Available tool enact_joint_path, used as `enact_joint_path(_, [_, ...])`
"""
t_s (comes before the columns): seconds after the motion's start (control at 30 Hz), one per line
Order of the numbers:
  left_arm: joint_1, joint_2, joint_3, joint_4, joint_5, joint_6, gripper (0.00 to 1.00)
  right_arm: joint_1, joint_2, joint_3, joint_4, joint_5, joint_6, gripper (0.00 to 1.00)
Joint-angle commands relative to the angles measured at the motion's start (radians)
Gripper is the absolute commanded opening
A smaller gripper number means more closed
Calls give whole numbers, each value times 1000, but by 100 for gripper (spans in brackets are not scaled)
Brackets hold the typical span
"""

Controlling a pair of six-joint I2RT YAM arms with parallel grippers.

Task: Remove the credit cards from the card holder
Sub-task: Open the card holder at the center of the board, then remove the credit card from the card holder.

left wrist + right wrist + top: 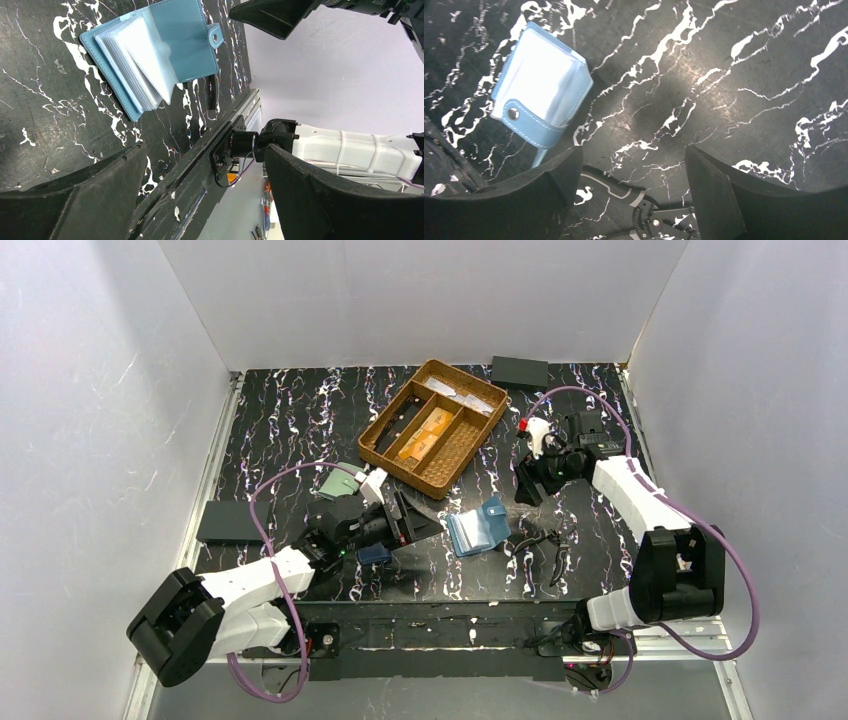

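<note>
A: Item 1, left pincer (205,148)?
B: Jaws wide, nothing btwn them. Well above the table (300,410), nose toward the card holder (160,50).

A: Item 2, right pincer (633,150)?
B: Also wide, empty. Only marbled top & the pliers lying on it show btwn its fingers.

A: Item 3, holder, whereabouts?
B: Flat on the table, approx. centre-front. It lies open w/ clear sleeves fanned up, snap tab at the end nearer the right arm. Sits btwn the two pincers, touching neither. Long axis runs roughly left-right, i.e. along the line joining them.

A: Direction from each?
B: From the left one: to its right, just ahead of the tips. From the right one: back toward the arm bases & to its left. From above, the left looks a shade closer, tab end facing the right. Wouldn't swear to it.

A: Item 4, cards?
B: Orange cards (425,435) lie in a middle slot of the wicker tray (396,404), far side of the holder. No orange shows in the sleeves from either wrist view. My guess: holder emptied, or nearly. Inner pockets partly hidden, can't confirm.

A: Misc.?
B: Green wallet (338,486) & navy wallet (374,554), both by the left arm. Not part of the job.
</note>
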Motion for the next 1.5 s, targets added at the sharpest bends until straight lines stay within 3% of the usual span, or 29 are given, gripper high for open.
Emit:
enact_joint_path(0.0, [-5, -18, 44, -23, -13, 8, 86, 0, -41, 45, -42, -102, -35, 83])
enact_joint_path(0.3, [-4, -29, 44, -38, -30, 7, 86, 54, -96, 86, -63, -224, -68, 83])
enact_joint_path(0.57, [-4, -37, 21, -43, -47, -8, 86, 227, -163, 46, -99, -323, -189, 82])
enact_joint_path(0.77, [-4, -58, -4, -43, -67, -26, 85, 404, -151, -18, -42, -242, -182, 83])
enact_joint_path(1.0, [-3, -87, -38, -45, -90, -43, 85, 524, -63, -82, 93, 43, -65, 85])
enact_joint_path(1.23, [-4, -100, -56, -45, -103, -50, 85, 574, 41, -73, 163, 232, 22, 86])
enact_joint_path(1.47, [-4, -105, -68, -44, -108, -51, 86, 577, 83, -75, 171, 273, 35, 85])
